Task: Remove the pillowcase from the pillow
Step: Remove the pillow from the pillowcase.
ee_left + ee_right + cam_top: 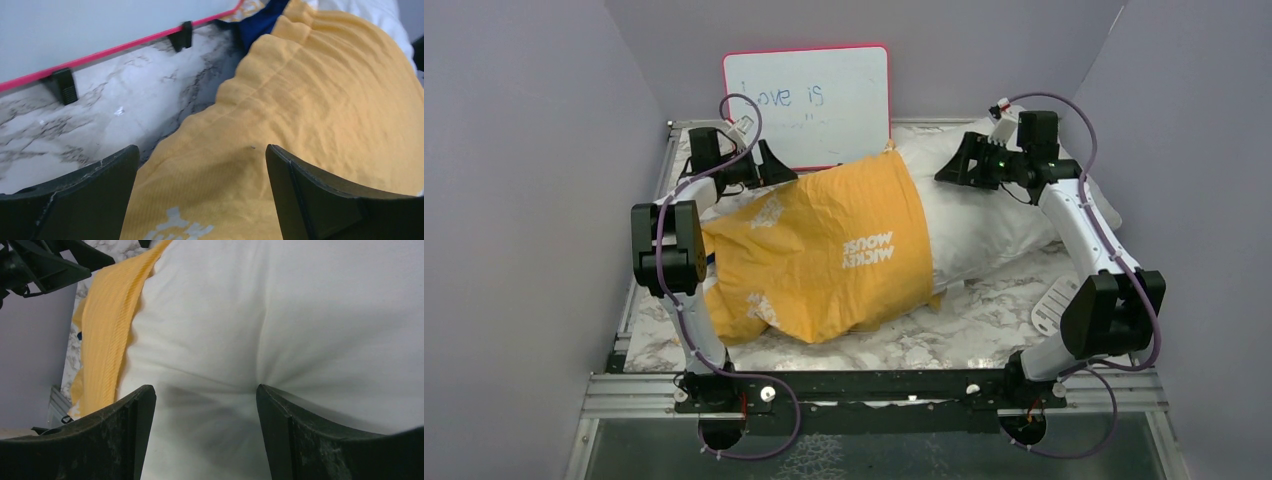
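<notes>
— Covering what, that yellow-orange fabric pillowcase (824, 250)?
— The left half of the plump white pillow (989, 215), which lies across the middle of the marble tabletop (984, 320); the right half is bare.
— And the fingers?
— Left gripper (202, 155) spread above the pillowcase near the far-left corner; right gripper (205, 395) spread over bare pillow, pinching nothing.

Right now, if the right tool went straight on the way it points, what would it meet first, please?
The pillow: its bare white surface fills the view ahead of the right tool, fingers open, though depth is unclear.
</notes>
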